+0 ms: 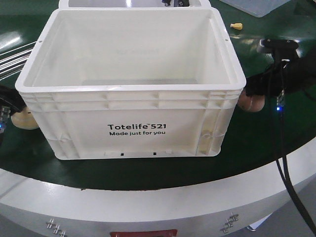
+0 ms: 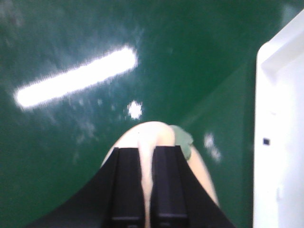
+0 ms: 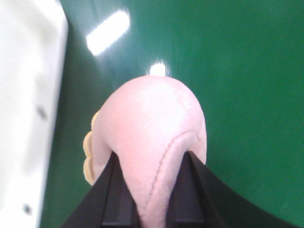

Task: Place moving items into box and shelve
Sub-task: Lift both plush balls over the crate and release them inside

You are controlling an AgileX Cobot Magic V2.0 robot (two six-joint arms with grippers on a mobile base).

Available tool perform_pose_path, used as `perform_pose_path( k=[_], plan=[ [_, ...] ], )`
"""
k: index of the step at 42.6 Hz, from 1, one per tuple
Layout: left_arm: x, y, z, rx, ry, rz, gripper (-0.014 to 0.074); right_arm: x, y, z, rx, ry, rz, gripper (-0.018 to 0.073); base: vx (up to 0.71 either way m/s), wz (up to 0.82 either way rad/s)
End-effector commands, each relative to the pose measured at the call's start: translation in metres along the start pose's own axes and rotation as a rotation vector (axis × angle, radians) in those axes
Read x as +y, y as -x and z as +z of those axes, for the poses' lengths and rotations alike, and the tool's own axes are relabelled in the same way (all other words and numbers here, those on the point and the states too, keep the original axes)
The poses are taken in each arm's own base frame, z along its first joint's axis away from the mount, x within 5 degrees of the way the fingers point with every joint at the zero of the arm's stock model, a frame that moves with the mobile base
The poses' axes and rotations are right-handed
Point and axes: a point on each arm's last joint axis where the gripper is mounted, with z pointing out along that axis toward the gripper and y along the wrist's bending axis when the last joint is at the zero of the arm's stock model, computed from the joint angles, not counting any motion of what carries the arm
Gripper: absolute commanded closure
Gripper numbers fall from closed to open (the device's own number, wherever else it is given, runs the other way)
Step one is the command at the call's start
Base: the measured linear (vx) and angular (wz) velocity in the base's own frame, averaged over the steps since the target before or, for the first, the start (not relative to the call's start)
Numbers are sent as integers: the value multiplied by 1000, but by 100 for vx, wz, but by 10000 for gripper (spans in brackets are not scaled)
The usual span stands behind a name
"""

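My left gripper is pinched almost closed on the cream ball. My right gripper is clamped wider around the pink ball. Both balls are outside the white box, one just beside each end, over the green table.

The box is smooth, faintly glossy white plastic; the green table shines, mirroring lamps. The pink ball is soft matt plush with a stitched seam, the cream ball likewise.
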Motion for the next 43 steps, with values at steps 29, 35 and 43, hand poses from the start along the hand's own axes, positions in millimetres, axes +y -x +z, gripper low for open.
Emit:
perform_pose_path(
  k=[29,35,43],
  plan=[
    [-22,77,-174,-788,-60,101,603,21,54,-163,-608,-55,-134,566,0,0],
    [-42,86,-184,-779,-116,190,603,37,55,-167,-641,-28,-198,565,0,0],
    [-104,95,-180,-754,-308,288,603,125,48,-167,-725,172,-368,564,0,0]
  ],
)
